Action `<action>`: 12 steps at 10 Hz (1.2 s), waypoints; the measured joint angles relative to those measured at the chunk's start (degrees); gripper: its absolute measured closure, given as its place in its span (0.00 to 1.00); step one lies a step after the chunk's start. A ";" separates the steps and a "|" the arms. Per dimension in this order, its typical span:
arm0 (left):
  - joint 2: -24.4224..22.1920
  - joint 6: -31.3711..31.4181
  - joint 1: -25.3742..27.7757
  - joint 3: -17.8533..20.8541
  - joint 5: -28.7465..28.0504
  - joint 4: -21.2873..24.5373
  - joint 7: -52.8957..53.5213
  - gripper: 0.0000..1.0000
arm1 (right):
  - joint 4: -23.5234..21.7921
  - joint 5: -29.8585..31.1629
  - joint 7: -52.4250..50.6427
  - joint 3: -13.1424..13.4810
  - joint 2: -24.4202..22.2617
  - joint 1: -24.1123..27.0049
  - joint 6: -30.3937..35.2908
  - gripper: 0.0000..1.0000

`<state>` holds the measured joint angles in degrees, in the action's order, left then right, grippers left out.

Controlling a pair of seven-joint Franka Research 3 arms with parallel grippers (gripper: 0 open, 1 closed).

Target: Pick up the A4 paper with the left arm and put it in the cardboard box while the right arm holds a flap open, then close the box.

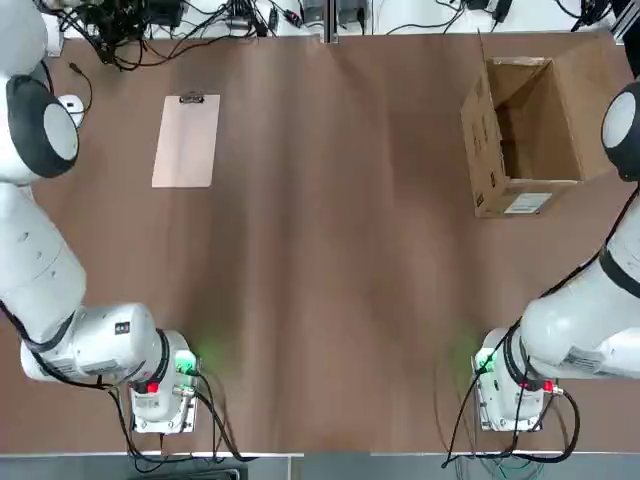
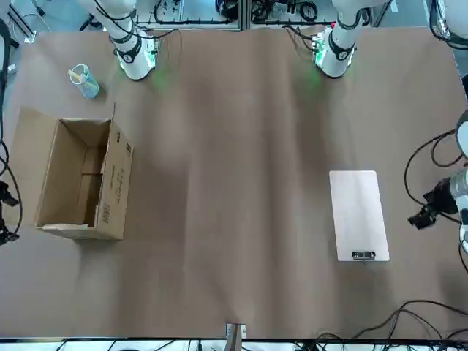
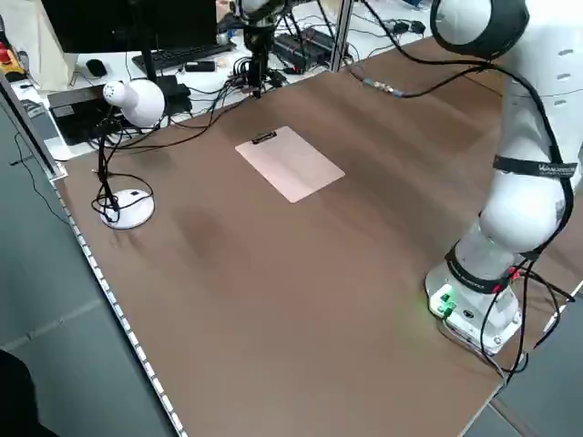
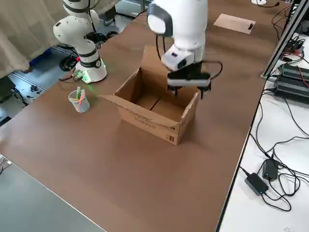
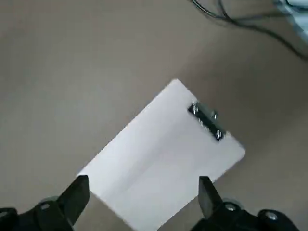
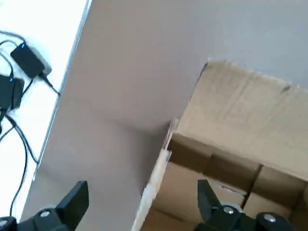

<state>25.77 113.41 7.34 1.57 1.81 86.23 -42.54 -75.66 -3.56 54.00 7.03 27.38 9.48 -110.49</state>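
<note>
Clipboard (image 1: 186, 145), ten o'clock: likely light, stiff; pinch its clip (image 1: 192, 98).
Left gripper (image 5: 143, 179) above it, right gripper (image 6: 143, 183) by two-o'clock box (image 1: 483, 150), both wide.

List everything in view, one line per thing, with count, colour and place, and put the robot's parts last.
cardboard box: one, brown, open, far right part of the table
clipboard: one, pale pinkish with a dark metal clip, flat on the table's far left part
cup: one, pale and see-through, holding sticks, on the table near the right arm's base
table: one, brown, under it all
round lamp: one, white, on the table's left side
monitor: one, black, beyond the table's far edge
cables: many, black, mostly past the far edge
left gripper: one, black, open, above the clipboard
right gripper: one, black, open, above the box
robot arms: two, white, one each side
</note>
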 joint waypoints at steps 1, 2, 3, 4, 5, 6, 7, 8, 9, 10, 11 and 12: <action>1.51 2.72 -0.09 -0.07 0.04 -0.03 -8.15 0.00 | -0.08 -0.02 0.00 0.00 1.20 0.96 -1.41 0.00; 3.23 6.25 -0.25 -0.20 0.06 -0.08 -15.88 0.00 | -0.10 -0.03 0.21 0.00 2.63 1.34 -2.60 0.00; 4.95 10.19 -0.55 -0.32 0.31 -0.40 -22.80 0.00 | -0.11 -0.05 1.66 -0.06 3.91 1.37 -3.81 0.00; 7.01 13.05 -0.82 -0.45 1.00 -1.68 -29.51 0.00 | -0.12 -0.07 4.32 -0.18 4.93 1.35 -5.49 0.01; 9.43 14.08 -1.17 -0.47 1.71 -3.54 -34.35 0.00 | -0.12 -0.08 6.76 -0.26 5.75 1.34 -7.07 0.01; 11.70 15.02 -1.60 -0.52 1.85 -4.84 -37.12 0.00 | -0.12 -0.10 8.15 -0.28 6.32 1.34 -7.96 0.01; 13.50 15.87 -2.02 -0.58 1.91 -5.44 -37.84 0.00 | -0.13 -0.26 9.05 -0.29 6.68 1.34 -8.44 0.01; 14.94 16.20 -2.44 -0.61 1.94 -5.65 -37.83 0.00 | -0.18 -0.42 9.99 -0.37 7.07 1.34 -8.66 0.01; 16.02 16.35 -2.82 -0.62 1.95 -5.84 -36.63 0.00 | -0.49 -0.49 10.59 -0.47 7.51 1.32 -8.70 0.00; 16.69 16.36 -3.10 -0.64 1.95 -5.94 -33.84 0.00 | -1.16 -0.52 10.74 -0.58 7.88 1.29 -8.68 0.01; 17.03 16.36 -3.26 -0.66 1.95 -5.96 -31.04 0.00 | -2.10 -0.53 10.79 -0.69 8.00 1.22 -8.68 0.00; 17.25 16.26 -3.29 -0.66 1.95 -5.99 -28.94 0.00 | -2.84 -0.53 10.85 -0.79 8.06 1.14 -8.66 0.00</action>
<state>43.02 129.67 4.05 0.91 3.77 80.24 -71.48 -78.50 -4.10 64.85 6.25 35.44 10.62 -119.15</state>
